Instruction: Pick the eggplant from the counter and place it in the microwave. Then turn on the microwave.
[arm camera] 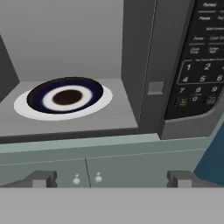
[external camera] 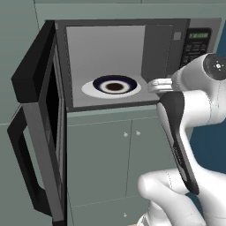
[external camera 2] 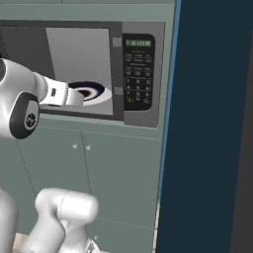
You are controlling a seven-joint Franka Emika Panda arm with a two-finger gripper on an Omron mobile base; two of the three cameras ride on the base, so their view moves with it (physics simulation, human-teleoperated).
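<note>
The microwave [external camera: 132, 26] stands open, its door [external camera: 39, 123] swung out to the left. Inside, on a white turntable, lies a dark blue plate [arm camera: 39, 94] with a white ring. At its centre is only a flat brown spot of its pattern, no eggplant, also seen from the base cameras [external camera: 114, 87] [external camera 2: 85, 92]. My gripper [arm camera: 112, 179] is open and empty, its fingertips [arm camera: 43, 178] wide apart, just outside the cavity's front right and level with its floor [external camera: 153, 84] [external camera 2: 79, 99]. The keypad [arm camera: 199, 65] with a green display [external camera 2: 138, 43] sits to the right. The counter is out of view.
Grey-green cabinet fronts [external camera: 110, 159] with small round knobs [arm camera: 87, 178] run below the microwave. A tall dark blue panel [external camera 2: 212, 128] stands close on the right. The open door juts out on the left.
</note>
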